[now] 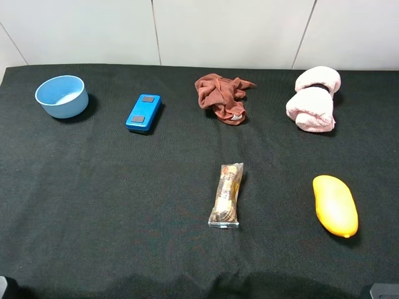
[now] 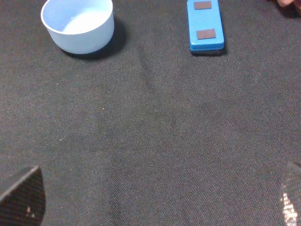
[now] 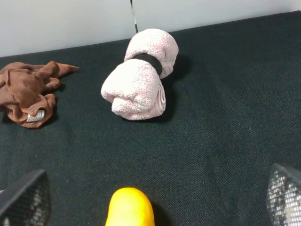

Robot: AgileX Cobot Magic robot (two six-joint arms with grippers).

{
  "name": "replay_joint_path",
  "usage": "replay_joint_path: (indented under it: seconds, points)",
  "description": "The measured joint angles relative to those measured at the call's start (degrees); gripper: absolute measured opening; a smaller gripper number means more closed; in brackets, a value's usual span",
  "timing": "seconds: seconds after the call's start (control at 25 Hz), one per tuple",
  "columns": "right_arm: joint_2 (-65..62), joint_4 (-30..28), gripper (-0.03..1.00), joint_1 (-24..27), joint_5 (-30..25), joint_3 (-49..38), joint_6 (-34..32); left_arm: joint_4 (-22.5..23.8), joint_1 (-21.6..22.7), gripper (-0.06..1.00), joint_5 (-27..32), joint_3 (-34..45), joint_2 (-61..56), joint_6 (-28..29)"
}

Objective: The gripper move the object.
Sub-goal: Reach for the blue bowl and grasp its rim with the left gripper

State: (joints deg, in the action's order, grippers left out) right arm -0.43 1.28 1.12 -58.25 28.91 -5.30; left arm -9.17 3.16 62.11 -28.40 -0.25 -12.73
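Bowl (image 1: 61, 96), light blue with a pale inside, sits upright at the far left corner of the black-covered table (image 1: 124, 205). Blue box (image 1: 143, 113) lies near it on the right, not touching. Left gripper (image 2: 157, 200) hangs over bare cloth, well apart from the bowl. Its fingers (image 2: 23, 197) are spread wide, nothing between them. Right gripper (image 3: 155, 197) also has its jaws far apart and grips nothing. Yellow fruit-shaped piece (image 3: 130, 207) lies just ahead of it, pink rolled towel (image 3: 141, 77) beyond.
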Motion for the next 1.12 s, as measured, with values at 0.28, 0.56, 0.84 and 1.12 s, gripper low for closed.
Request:
replay_joint_path:
  seconds: [0.28, 0.56, 0.84, 1.12]
  points:
    - [0.0, 0.0, 0.69, 0.0, 0.0, 0.0, 0.0, 0.0, 0.0, 0.99, 0.0, 0.0, 0.0, 0.0]
    - [0.0, 0.0, 0.69, 0.0, 0.1, 0.0, 0.0, 0.0, 0.0, 0.99, 0.0, 0.0, 0.0, 0.0]
    - [0.0, 0.0, 0.69, 0.0, 0.1, 0.0, 0.0, 0.0, 0.0, 0.99, 0.0, 0.0, 0.0, 0.0]
    - [0.0, 0.0, 0.69, 0.0, 0.1, 0.0, 0.0, 0.0, 0.0, 0.99, -0.1, 0.0, 0.0, 0.5]
